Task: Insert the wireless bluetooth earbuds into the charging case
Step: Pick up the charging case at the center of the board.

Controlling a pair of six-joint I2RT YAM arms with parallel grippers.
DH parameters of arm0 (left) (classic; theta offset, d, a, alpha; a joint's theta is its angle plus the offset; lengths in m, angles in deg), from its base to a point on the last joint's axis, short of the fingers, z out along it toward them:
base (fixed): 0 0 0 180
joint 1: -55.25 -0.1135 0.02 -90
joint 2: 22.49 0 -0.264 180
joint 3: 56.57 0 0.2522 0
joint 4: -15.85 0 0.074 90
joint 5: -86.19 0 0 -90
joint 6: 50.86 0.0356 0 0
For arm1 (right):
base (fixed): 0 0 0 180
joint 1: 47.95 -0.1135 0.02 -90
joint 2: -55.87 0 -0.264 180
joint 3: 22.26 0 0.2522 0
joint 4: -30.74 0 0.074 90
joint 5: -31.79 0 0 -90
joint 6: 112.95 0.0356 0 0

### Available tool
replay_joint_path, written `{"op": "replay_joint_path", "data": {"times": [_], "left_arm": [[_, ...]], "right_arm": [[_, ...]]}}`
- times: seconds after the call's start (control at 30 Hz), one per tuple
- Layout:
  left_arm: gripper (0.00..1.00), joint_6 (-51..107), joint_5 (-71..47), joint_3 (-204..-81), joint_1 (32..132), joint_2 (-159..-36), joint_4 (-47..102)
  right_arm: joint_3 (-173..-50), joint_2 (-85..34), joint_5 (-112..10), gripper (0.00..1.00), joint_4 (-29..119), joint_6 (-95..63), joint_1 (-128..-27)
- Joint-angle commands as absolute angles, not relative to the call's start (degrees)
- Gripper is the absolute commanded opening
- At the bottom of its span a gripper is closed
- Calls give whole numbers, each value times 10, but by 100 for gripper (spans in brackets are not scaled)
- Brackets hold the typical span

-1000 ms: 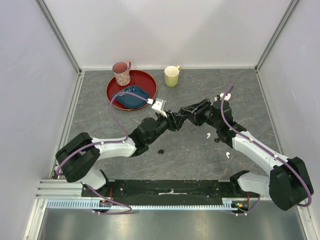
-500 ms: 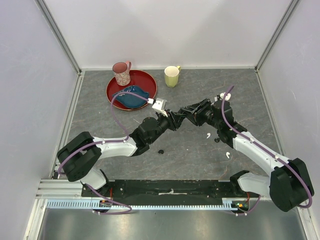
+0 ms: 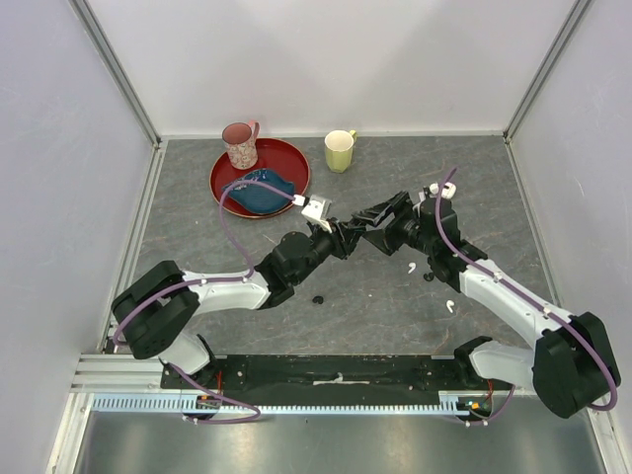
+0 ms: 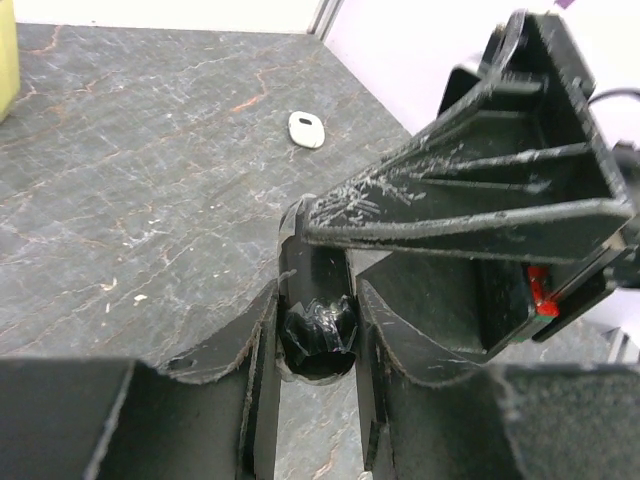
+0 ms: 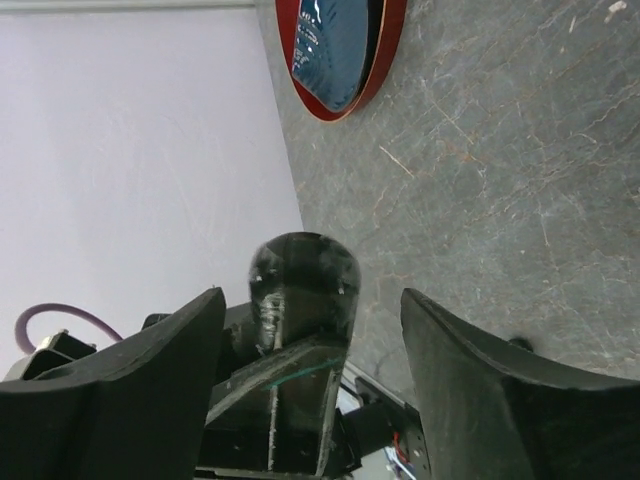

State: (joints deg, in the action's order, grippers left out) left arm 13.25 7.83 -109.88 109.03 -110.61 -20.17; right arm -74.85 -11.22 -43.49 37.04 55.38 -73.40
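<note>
My left gripper [image 3: 348, 235] [image 4: 316, 300] is shut on a black glossy rounded object [image 4: 318, 335], held above the table's middle. I cannot tell what this object is. My right gripper [image 3: 367, 220] [image 5: 312, 300] faces it, open, with one jaw on each side of the object's rounded end [image 5: 300, 280] and not touching it. Two tiny white earbuds [image 3: 412, 268] [image 3: 449, 305] lie on the table by the right arm. The small white charging case [image 4: 307, 128], with a dark spot, lies on the table beyond the grippers. It shows in the top view.
A red plate [image 3: 296, 163] [image 5: 385, 60] with a blue dish [image 3: 259, 191] and a pink mug [image 3: 240, 144] sits at the back left. A yellow mug [image 3: 340, 150] stands at the back middle. Small dark bits [image 3: 318, 298] [image 3: 428, 276] lie on the table.
My right gripper's jaws have opened off the black object and it has stayed about in place. The left gripper has kept its hold in place.
</note>
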Motion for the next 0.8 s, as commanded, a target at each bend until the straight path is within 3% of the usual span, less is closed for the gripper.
{"op": "replay_joint_path", "data": {"times": [0.0,0.03,0.1,0.3,0.53,0.77], "left_arm": [[2,243,68,-1075,1087,-1064,-220],[2,269,41,-1065,1083,-1056,-220],[2,274,-7,-1038,1052,-1026,-219],[2,280,-233,-978,937,-952,-213],[2,323,-448,-1031,889,-919,-99],[2,319,-486,-1044,889,-928,-89]], "right_arm": [[-823,-122,-396,82,404,483,-737],[-837,-127,-390,88,432,468,-738],[-871,-142,-364,89,462,426,-736],[-888,-174,-242,89,468,388,-734],[-874,-183,-158,89,452,371,-735],[-841,-189,-128,89,378,431,-735]]}}
